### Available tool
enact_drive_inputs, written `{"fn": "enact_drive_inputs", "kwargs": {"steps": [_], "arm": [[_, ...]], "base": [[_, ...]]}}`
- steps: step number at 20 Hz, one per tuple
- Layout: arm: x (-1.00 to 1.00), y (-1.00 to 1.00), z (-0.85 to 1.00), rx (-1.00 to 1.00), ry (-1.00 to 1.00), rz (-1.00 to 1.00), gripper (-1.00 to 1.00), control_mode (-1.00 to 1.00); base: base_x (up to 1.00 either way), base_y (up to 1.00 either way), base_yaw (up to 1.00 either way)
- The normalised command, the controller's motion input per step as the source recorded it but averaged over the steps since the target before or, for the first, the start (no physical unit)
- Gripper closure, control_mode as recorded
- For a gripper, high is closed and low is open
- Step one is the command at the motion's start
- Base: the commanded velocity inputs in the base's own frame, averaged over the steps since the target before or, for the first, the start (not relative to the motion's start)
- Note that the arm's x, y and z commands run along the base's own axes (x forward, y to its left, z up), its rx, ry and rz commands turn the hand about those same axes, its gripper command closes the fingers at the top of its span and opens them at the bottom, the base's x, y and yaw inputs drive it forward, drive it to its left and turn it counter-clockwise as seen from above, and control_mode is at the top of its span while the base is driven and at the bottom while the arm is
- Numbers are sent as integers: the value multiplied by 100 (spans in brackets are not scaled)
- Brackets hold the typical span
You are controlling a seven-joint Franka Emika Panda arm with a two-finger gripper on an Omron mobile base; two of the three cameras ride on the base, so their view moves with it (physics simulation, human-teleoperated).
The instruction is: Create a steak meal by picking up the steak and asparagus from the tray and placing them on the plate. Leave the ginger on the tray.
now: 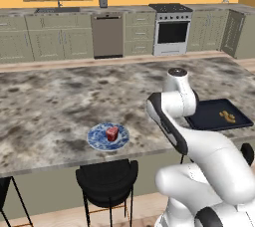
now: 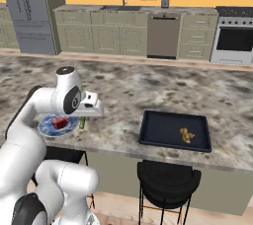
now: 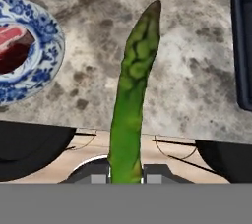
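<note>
We hold the asparagus (image 3: 133,95) clamped in our gripper (image 3: 125,176), its long axis pointing straight out from the fingers. The plate (image 3: 47,66), carrying the steak (image 3: 12,46) near the counter's front edge, lies just beside the spear, the tray (image 2: 153,130) opposite.

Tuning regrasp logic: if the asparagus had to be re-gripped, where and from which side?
Same as now: the gripper is shut on the asparagus at its thick butt end, jaws across the narrow stalk. The tapered tip offers less to pinch.
</note>
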Motion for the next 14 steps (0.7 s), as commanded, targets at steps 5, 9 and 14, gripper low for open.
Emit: {"fn": "enact_drive_inputs", "kwargs": {"steps": [5,9,14], "arm": [[-8,100,22,0,0,0,100,-100],[0,97,1,1,0,-1,100,-100],[1,88,-6,4,0,-1,100,-100]], "base": [[0,0,0],[0,0,0],[0,0,0]]}}
